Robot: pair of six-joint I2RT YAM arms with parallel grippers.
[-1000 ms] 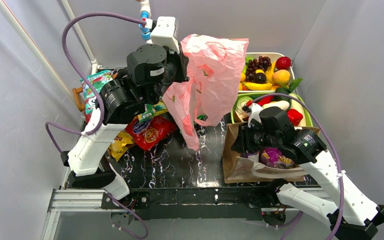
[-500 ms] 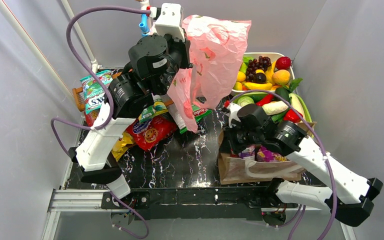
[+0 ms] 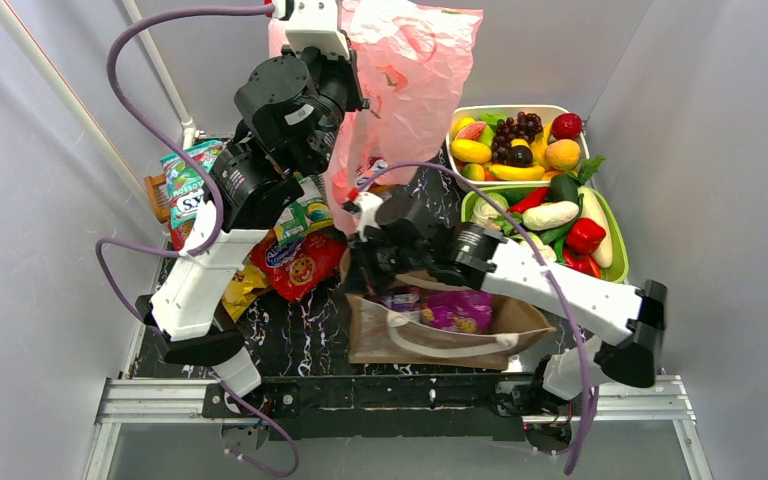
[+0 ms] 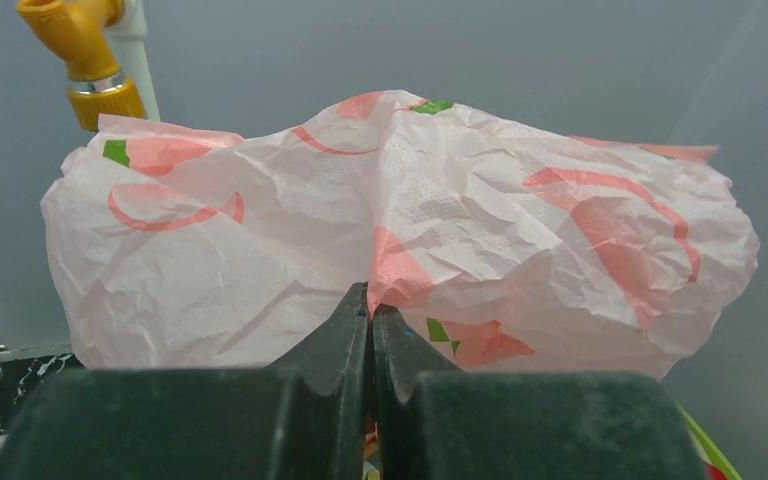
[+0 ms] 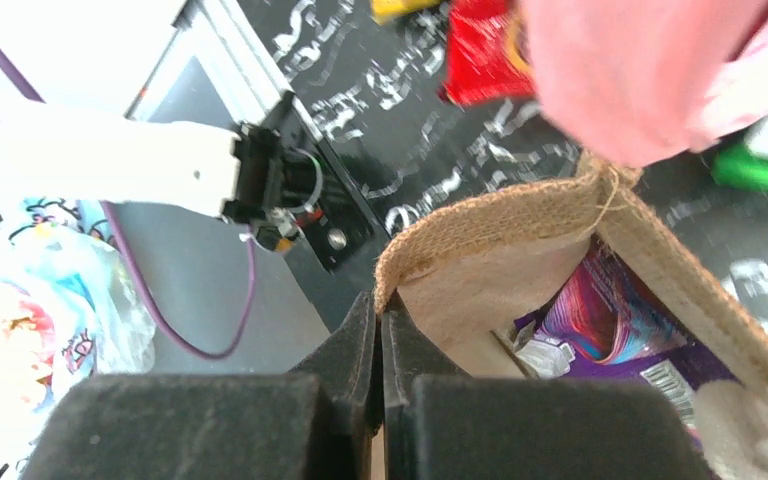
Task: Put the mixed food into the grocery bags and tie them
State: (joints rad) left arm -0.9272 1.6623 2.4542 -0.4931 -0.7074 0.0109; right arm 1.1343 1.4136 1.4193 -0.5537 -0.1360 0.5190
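Observation:
My left gripper (image 4: pixel 371 312) is shut on the thin pink plastic bag (image 3: pixel 410 75) with red fruit prints and holds it high at the back; the bag (image 4: pixel 400 225) fills the left wrist view. My right gripper (image 5: pixel 378 312) is shut on the rim of the brown tote (image 5: pixel 520 215). The brown tote (image 3: pixel 440 335) with its white loop handle sits at the front middle with a purple snack packet (image 3: pixel 457 310) inside; the packet also shows in the right wrist view (image 5: pixel 615 310). A red packet (image 3: pixel 300 268), a green packet (image 3: pixel 305 218) and a teal Fox's packet (image 3: pixel 188 185) lie left on the black mat.
A white tray (image 3: pixel 550 110) with grapes, orange and other toy fruit stands at the back right. A green tray (image 3: pixel 615 262) with toy vegetables is in front of it. A wooden rack (image 3: pixel 156 196) sits at the far left under the packets. Grey walls close both sides.
My left gripper lifted the pink bag higher and toward the back. My right gripper dragged the brown tote leftward, from the right side to the front middle.

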